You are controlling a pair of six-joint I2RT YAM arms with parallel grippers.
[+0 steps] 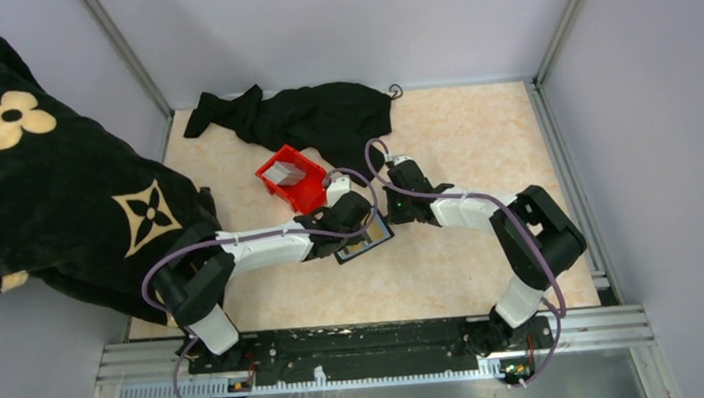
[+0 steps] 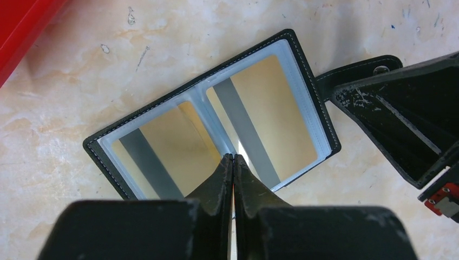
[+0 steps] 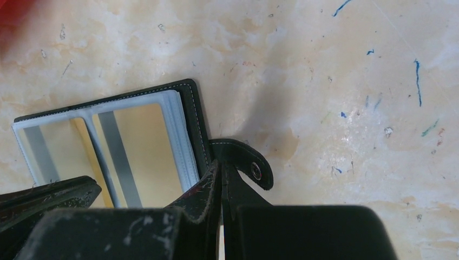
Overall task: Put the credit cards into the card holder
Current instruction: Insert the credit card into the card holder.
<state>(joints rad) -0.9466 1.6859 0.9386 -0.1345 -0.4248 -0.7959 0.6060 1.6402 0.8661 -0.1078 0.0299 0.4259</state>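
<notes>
While card holder point(image 2: 316, 116) lies open, I see both clenched.
Left gripper point(image 2: 233, 158) touches its fold; right gripper point(image 3: 221, 166), its strap point(image 3: 246, 160).

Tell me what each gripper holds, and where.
Left gripper: shut on a thin pale sliver, card or sleeve unclear, at the black folding card holder's near edge by the fold. Right gripper: shut at its snap strap base; grip unclear.

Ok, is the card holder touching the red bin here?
Apart. The left wrist view shows a strip of table between the red bin and the card holder, clear of its nearest edge.
</notes>
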